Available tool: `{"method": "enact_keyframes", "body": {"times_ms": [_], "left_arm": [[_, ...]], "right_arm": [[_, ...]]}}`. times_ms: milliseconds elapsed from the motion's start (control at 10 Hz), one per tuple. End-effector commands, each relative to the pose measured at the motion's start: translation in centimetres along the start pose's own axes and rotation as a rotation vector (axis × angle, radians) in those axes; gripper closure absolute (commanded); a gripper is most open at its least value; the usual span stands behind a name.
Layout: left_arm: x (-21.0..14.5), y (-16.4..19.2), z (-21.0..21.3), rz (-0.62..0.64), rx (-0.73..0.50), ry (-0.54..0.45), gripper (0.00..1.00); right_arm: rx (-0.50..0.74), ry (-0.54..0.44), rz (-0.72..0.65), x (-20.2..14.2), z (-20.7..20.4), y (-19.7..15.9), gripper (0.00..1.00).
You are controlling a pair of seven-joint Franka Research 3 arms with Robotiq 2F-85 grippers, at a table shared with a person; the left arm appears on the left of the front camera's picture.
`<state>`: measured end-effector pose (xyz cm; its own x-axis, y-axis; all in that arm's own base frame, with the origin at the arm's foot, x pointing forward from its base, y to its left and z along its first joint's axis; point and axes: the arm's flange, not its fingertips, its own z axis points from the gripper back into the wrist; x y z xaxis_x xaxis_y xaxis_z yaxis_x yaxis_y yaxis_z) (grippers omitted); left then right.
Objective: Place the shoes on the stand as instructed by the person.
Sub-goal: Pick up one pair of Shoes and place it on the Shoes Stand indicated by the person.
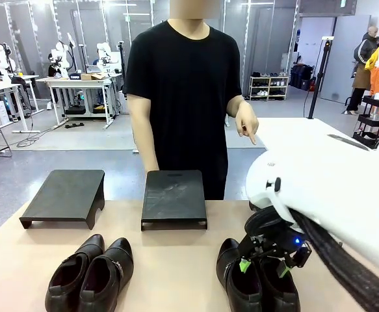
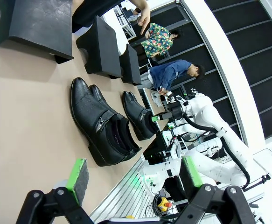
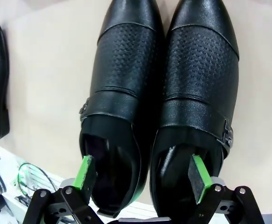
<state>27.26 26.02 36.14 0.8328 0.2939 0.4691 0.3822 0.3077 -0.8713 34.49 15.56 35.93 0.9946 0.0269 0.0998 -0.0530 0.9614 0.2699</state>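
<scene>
Counter [image 1: 176,279]: beige, lower half of the front view, near edge cut off

Stands: low, black, in a row at the far side. Left stand [image 1: 64,194] and middle stand [image 1: 174,197] in the front view. The left wrist view adds a third stand [image 2: 129,63], partly behind the second

Left pair [image 1: 91,273]: buckle-strap shoes, side by side and touching, lower left of the front view, toes toward the stands, heels cut off by the bottom edge

Right pair [image 1: 231,286]: lower right, partly hidden by the right arm [image 1: 332,195]. The right wrist view shows the two shoes touching along their inner sides, with the heels hidden

Right fingers [image 3: 197,176]: spread wide, one green pad over each shoe's opening, gripping nothing. Contact with the leather cannot be told

Left fingers [image 2: 78,179]: spread wide, nothing between them, above bare counter, apart from the left pair

Person [image 1: 182,91]: behind the middle stand. Hand [image 1: 246,123] right of centre, index finger pointing down. The spot pointed at is hidden by the arm
</scene>
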Motion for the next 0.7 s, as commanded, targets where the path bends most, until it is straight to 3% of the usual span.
{"method": "enact_keyframes", "body": {"times_ms": [0,100,200,300,500,600], "left_arm": [[0.0,-0.1,0.1,-0.004,-0.002,-0.002,0.0],[0.0,-0.1,0.1,-0.004,-0.002,-0.002,0.0],[0.0,-0.1,0.1,-0.004,-0.002,-0.002,0.0],[0.0,-0.1,0.1,-0.004,-0.002,-0.002,0.0],[0.0,-0.1,0.1,-0.004,-0.002,-0.002,0.0],[0.0,-0.1,0.1,-0.004,-0.002,-0.002,0.0]], "right_arm": [[-0.014,-0.01,-0.018,-2.6,-2.0,-1.6,0.0],[-0.016,-0.002,-0.013,-2.6,-2.3,-1.5,0.0],[-0.023,0.002,-0.011,-2.6,-2.5,-1.5,0.19],[-0.038,0.006,-0.008,-2.5,-3.3,-1.3,0.56],[-0.049,0.005,-0.008,-2.5,-3.5,-1.3,1.0],[-0.049,0.004,-0.012,-2.6,-3.4,-1.3,1.0]]}}
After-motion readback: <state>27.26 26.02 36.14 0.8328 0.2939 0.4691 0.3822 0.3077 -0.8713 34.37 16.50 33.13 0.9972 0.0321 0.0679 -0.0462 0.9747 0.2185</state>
